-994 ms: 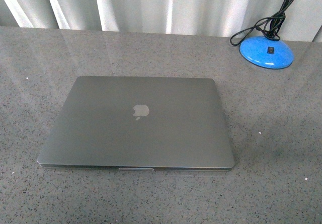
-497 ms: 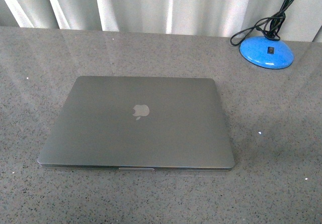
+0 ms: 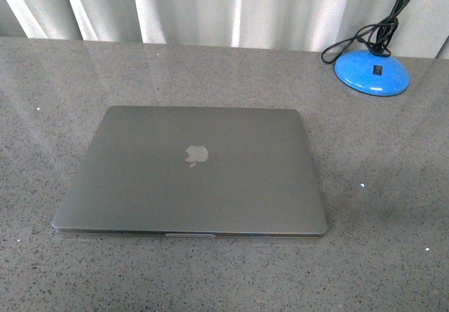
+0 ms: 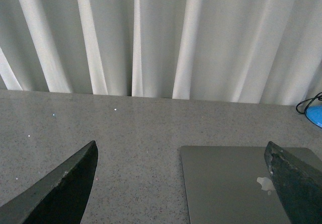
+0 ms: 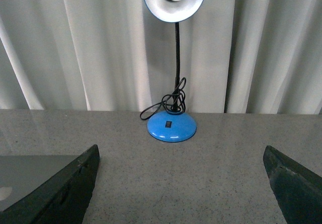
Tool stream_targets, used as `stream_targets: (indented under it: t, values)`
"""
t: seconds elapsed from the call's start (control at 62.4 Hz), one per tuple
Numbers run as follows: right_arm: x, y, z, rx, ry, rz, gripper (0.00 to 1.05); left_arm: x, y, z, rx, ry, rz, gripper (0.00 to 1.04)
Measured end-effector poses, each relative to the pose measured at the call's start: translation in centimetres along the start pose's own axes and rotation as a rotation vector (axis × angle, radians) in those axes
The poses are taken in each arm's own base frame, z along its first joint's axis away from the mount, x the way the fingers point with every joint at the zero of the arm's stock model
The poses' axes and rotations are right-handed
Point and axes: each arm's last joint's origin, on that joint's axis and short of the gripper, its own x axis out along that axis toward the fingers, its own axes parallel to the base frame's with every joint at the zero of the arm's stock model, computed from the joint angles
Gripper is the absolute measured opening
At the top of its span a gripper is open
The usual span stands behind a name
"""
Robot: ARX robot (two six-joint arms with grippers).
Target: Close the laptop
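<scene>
Grey laptop (image 3: pixel 191 172) lies shut on the bench (image 3: pixel 379 207), clear of both wide-spread pincers: left pincer (image 4: pixel 183 183), right pincer (image 5: pixel 181 183). Wrist views crop its edges.

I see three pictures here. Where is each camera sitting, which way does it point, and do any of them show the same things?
Front view: on the robot's body, looking down at the closed laptop on the grey table; no arm shows.
Left wrist view: on the left arm, facing the curtain; open left gripper frames the laptop.
Right wrist view: on the right arm, facing the blue lamp; open right gripper shows.
All three share laptop and lamp.
</scene>
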Motion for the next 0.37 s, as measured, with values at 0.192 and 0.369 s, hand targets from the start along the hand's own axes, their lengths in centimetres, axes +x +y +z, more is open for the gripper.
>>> stream_targets:
  t: [0.192,0.369]
  values:
    - [0.00,0.00,0.00,0.000,0.000,0.000,0.95,0.00,0.00,0.00,0.000,0.000,0.000,0.98]
    - [0.00,0.00,0.00,0.000,0.000,0.000,0.95,0.00,0.00,0.00,0.000,0.000,0.000,0.98]
